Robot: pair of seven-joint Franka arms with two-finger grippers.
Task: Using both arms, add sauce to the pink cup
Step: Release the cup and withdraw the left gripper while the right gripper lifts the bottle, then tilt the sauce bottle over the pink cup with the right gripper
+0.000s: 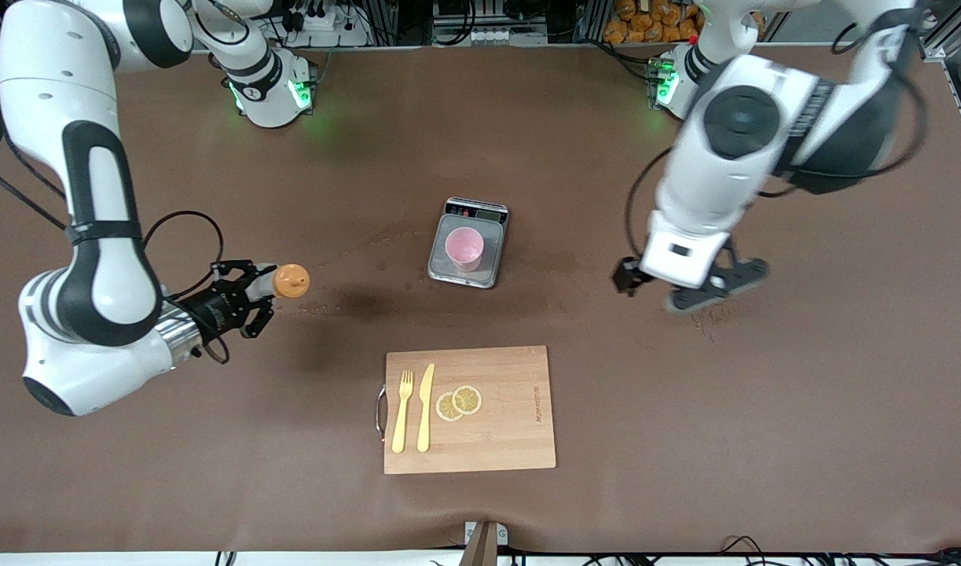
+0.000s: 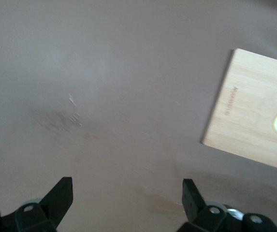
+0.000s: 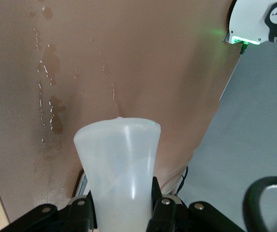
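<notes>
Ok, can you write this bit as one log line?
right claw: holds sauce | left claw: open, empty | cup: on scale

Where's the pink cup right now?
The pink cup stands on the small scale mid-table in the front view, farther from the camera than the cutting board, untouched by either gripper.

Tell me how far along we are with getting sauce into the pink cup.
Done: the right gripper is shut on the sauce bottle and holds it above the table toward the right arm's end.
In hand: carrying it; it is not yet over the pink cup, which sits on the scale and looks empty.
Left: tipping and squeezing. The left gripper is open over bare table and holds nothing.
</notes>
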